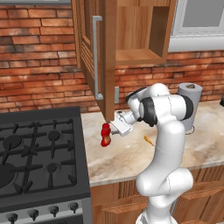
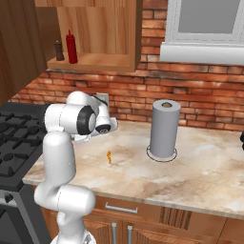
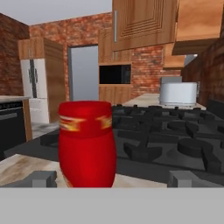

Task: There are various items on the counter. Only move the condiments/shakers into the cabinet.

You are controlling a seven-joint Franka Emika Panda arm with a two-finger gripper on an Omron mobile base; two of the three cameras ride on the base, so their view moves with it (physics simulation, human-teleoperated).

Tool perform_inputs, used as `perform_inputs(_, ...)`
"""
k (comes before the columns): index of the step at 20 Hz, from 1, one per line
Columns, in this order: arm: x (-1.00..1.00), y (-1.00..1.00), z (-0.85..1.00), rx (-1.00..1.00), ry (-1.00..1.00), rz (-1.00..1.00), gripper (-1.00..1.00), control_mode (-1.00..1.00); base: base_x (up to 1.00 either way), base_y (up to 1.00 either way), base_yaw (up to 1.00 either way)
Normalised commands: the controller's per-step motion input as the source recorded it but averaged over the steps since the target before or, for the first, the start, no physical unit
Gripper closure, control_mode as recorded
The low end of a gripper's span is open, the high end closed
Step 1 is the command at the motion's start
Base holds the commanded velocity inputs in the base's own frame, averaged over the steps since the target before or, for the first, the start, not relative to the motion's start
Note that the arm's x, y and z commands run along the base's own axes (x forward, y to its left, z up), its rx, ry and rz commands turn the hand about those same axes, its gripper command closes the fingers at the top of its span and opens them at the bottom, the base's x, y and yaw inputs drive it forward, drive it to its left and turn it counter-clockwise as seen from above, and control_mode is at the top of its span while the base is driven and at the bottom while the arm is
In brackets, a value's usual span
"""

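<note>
A curvy red squeeze bottle stands on the beige counter, just right of the stove. My gripper is level with it and reaches it from the right, jaws open. In the hand view the bottle stands close up between the two fingertips, nearer the left one, and is not gripped. In the open cabinet a slim red bottle and a dark brown shaker stand on the shelf. The cabinet door hangs open right above the gripper. A tiny orange carrot-like piece lies on the counter.
A black gas stove borders the counter on the left. A grey paper towel roll stands upright further right, near the brick wall. The open door's lower edge is close over my hand. Drawer fronts run below the counter.
</note>
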Motion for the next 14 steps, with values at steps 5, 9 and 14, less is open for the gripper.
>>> perform_inputs(5,-0.13,0.00,-0.02,0.00,0.02,0.00,-1.00,-1.00,0.00,0.00,0.00)
perform_inputs(9,-0.19,0.03,0.00,0.00,0.02,0.00,-1.00,-1.00,0.00,0.00,0.00)
perform_inputs(14,-0.04,0.11,0.00,0.00,0.02,0.00,-1.00,-1.00,0.00,0.00,0.00)
